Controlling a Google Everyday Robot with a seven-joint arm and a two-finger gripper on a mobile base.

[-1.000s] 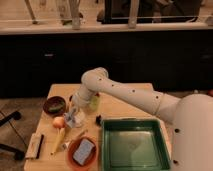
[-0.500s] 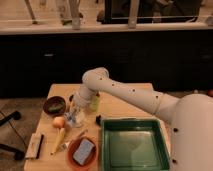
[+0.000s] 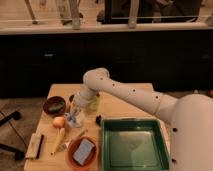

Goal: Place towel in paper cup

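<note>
My gripper [image 3: 75, 116] hangs low over the left part of the wooden table [image 3: 125, 102], at the end of the white arm [image 3: 125, 92]. A pale, bluish-white thing [image 3: 73, 120] sits right at the gripper; I cannot tell whether it is the towel, the paper cup, or both. The gripper hides most of it.
A dark bowl [image 3: 53, 105] and an orange [image 3: 59, 121] lie left of the gripper. A banana [image 3: 59, 141], a red bowl with a grey sponge [image 3: 82, 151] and a brush [image 3: 34, 146] lie in front. A green tray [image 3: 150, 127] stands right, a yellow-green container [image 3: 94, 103] behind.
</note>
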